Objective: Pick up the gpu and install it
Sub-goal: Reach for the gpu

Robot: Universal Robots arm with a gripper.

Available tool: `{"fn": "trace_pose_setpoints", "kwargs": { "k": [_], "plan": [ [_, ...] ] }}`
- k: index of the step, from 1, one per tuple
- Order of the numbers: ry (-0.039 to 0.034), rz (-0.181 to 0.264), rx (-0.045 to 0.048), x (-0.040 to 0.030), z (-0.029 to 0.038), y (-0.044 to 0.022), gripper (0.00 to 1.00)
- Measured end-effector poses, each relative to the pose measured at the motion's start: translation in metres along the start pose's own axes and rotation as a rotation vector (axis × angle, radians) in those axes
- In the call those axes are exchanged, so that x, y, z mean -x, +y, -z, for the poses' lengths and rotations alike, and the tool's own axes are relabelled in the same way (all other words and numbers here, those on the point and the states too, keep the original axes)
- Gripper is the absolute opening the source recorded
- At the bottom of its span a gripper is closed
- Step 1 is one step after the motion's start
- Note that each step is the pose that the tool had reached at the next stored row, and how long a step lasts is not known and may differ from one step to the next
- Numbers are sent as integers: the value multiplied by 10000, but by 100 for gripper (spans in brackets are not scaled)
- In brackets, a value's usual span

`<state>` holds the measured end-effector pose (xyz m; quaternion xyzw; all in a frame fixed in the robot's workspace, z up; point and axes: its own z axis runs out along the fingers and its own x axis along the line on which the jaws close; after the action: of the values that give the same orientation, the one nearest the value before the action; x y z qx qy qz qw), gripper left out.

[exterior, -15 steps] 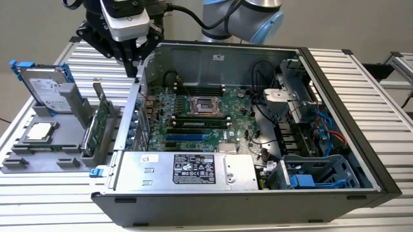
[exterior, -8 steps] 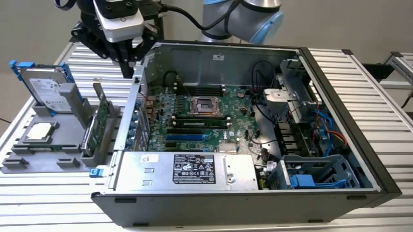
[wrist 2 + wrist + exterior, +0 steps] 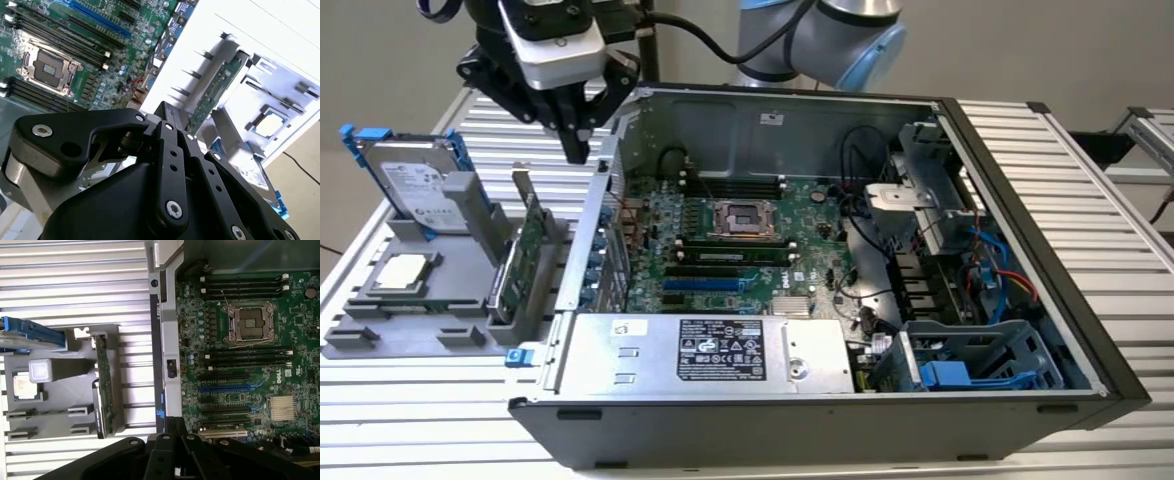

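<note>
The gpu (image 3: 523,258) stands on edge in a grey holder (image 3: 414,335) on the exterior view's left, outside the open computer case (image 3: 761,400); its green board faces the case. Both wrist views show the gpu (image 3: 216,89) (image 3: 105,374) in its slot. My gripper (image 3: 574,150) hangs above the case's side wall, behind and above the card, apart from it. Its black fingers are shut together with nothing between them, as both wrist views show of the gripper (image 3: 167,111) (image 3: 175,424). The motherboard (image 3: 720,250) lies in the case with a blue expansion slot (image 3: 704,285) bare.
A silver hard drive with a blue frame (image 3: 416,180) stands at the holder's far end, and a square CPU chip (image 3: 400,270) lies beside it. A power supply (image 3: 707,350), drive cages (image 3: 974,365) and cables (image 3: 987,275) fill the case's near and right parts.
</note>
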<state>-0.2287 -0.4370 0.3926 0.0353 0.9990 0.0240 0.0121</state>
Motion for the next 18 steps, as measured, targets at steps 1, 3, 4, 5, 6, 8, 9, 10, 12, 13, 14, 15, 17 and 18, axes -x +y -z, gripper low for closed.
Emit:
{"fn": "trace_pose_setpoints", "kwargs": {
  "k": [1, 3, 4, 5, 6, 8, 9, 10, 12, 13, 14, 15, 17, 18],
  "plan": [
    [0, 0, 0, -7, 0, -3, 0],
    [0, 1, 0, -21, 1, -10, 0],
    [0, 0, 0, -28, 1, -13, 0],
    [0, 0, 0, -36, 2, -17, 0],
    [0, 0, 0, -42, 2, -20, 0],
    [0, 0, 0, -56, 3, -26, 0],
    [0, 0, 0, -62, 3, -29, 0],
    [0, 0, 0, -69, 3, -32, 0],
    [0, 1, 0, -82, 4, -38, 0],
    [1, 0, -1, -89, 4, -40, 0],
    [0, 0, 0, -95, 4, -43, 0],
    [0, 0, 0, -102, 4, -46, 0],
    [1, 0, 0, -114, 5, -50, 0],
    [0, 0, 0, -121, 5, -52, 0]
  ]
}}
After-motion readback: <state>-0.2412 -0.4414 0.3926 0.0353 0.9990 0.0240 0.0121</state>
